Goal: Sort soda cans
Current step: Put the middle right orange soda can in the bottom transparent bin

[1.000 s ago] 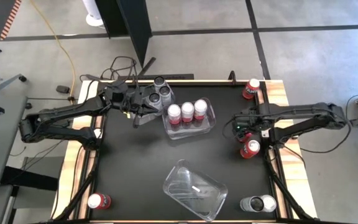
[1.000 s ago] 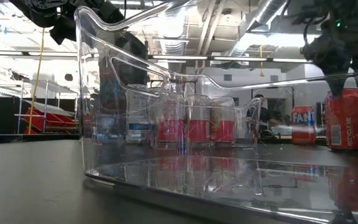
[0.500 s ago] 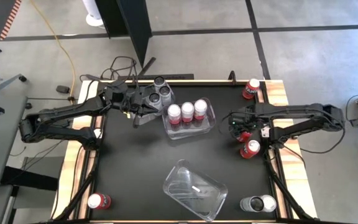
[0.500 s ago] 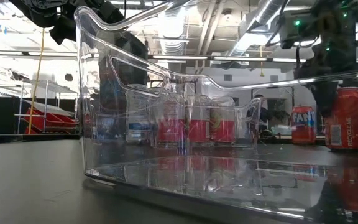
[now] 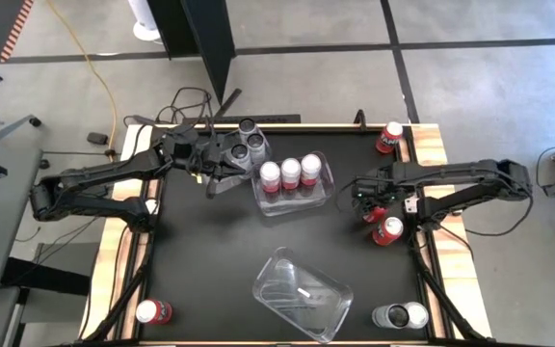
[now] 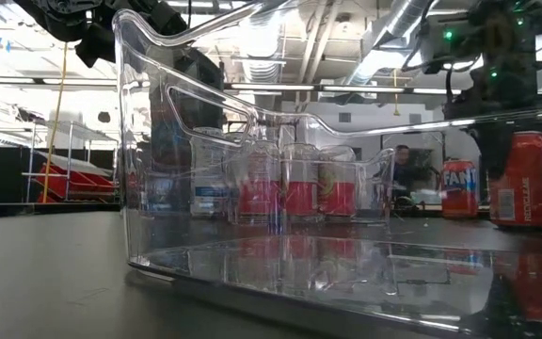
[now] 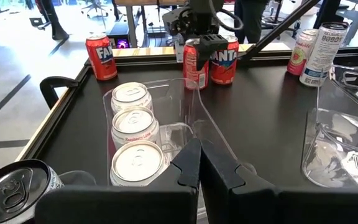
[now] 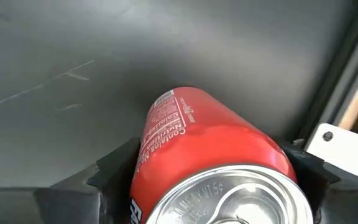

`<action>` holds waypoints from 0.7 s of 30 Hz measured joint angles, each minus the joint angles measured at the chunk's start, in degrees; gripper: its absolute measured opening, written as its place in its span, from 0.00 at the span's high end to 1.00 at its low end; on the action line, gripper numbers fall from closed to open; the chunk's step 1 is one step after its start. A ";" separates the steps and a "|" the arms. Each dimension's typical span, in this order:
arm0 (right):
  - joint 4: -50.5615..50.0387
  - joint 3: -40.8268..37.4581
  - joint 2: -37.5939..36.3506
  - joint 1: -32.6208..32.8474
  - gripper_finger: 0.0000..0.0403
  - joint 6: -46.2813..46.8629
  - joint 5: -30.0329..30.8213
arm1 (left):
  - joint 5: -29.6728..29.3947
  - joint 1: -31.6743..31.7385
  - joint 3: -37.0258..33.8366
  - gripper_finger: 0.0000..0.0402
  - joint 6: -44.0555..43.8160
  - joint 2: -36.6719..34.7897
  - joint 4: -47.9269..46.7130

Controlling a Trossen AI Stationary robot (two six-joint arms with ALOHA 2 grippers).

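Red can (image 8: 210, 155) stood upright, long axis vertical, silver top up, near counter's (image 5: 210, 260) right edge; a 2nd red can (image 5: 386, 231) stood just beside it, toward the front. Right tool (image 5: 371, 202) sat over the first can w/ fingers (image 8: 114, 165) apart, one on each side of the body, close to it or touching; couldn't tell if clamped. Left wrist view showed the same: tool down around that can's top, Fanta can (image 7: 224, 59) just beside it.

Left tool (image 7: 199, 165) had fingers together, holding nothing, hovering at the rear-left by the near end of clear bin (image 5: 324, 188). That bin held 3 red/white cans (image 5: 291, 173) upright in a row. 3 grey cans (image 5: 250, 143) upright just beside the bin's rear-left corner.

Other cans, all upright: red one (image 5: 390, 136) at rear-right corner, red one (image 5: 152, 311) at front-left corner, grey/silver pair (image 5: 400, 315) at front-right corner. Empty 2nd clear bin (image 5: 302, 294) lay at front centre, angled.

Open room: counter centre btwn the two bins & left-middle. Right side tight, cans close to the edge rail.
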 joint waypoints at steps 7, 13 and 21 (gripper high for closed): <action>1.07 6.20 0.14 5.01 0.24 -0.90 -1.62 | 0.00 -0.01 0.01 1.00 -0.17 0.00 0.04; 1.46 14.22 0.34 9.77 0.24 -5.26 -0.64 | -1.90 -0.02 0.02 1.00 -2.64 0.00 0.81; 3.43 25.86 5.93 17.65 0.24 -16.69 -0.31 | -2.87 -3.31 0.02 0.99 -10.43 0.00 4.14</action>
